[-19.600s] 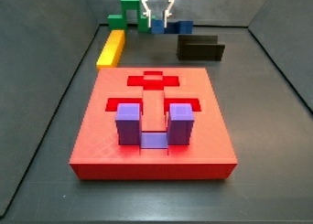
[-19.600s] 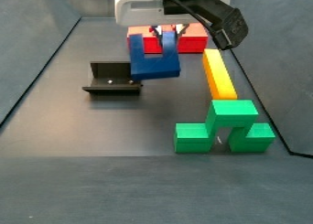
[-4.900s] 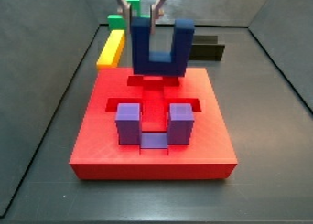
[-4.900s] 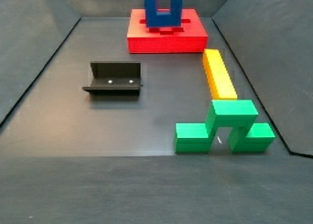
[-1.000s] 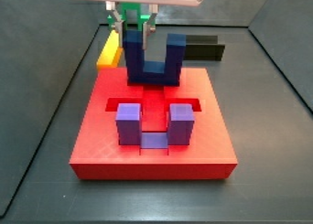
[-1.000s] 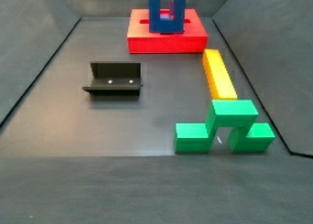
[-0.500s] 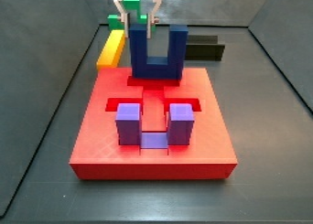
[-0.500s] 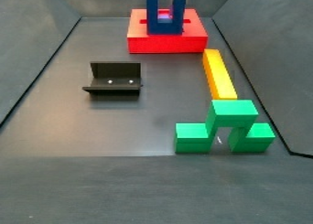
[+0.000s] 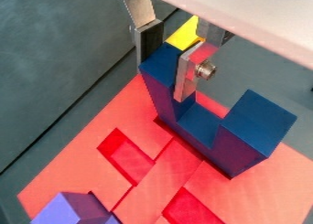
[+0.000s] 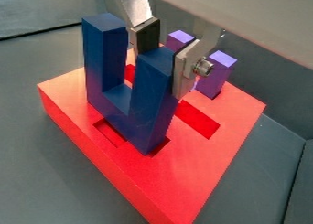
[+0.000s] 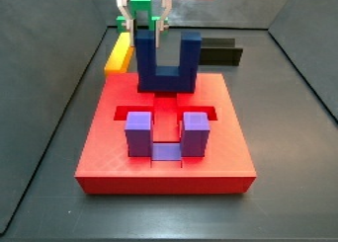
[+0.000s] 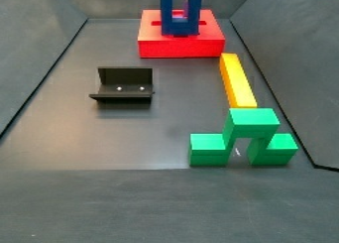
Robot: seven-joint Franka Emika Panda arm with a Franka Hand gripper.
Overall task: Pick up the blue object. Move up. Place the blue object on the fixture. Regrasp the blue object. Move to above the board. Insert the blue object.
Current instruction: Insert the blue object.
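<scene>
**Jaws clamped on one prong, block upright over the slot**

Jaws are closed across one prong of the blue object (image 9: pixel 208 113); gripper (image 10: pixel 163 52) grips it w/ a silver plate on each flat face of that prong, dark pad visible at the back. Second prong stands free, beside the held one. Prongs point up, base down, so the U's long axis runs across the board (image 11: pixel 165 137), not along it.

Base is at the far end of the board, above the cross-shaped recess in both wrist views. Not yet seated; the whole base is still above the slot. Judgement: insert step is not done yet. Next move depends on the base staying square to the slot & straight under the jaws, so a plain vertical push should do.

Blue object: dark, matte, blocky, sharp edges, likely rigid.

Further out: purple block (image 11: pixel 162 134) stands in the near slots. Fixture (image 12: pixel 123 85) is empty, well apart on the floor. Yellow bar (image 12: pixel 237 80) and green block (image 12: pixel 243 136) lie off the board.
</scene>
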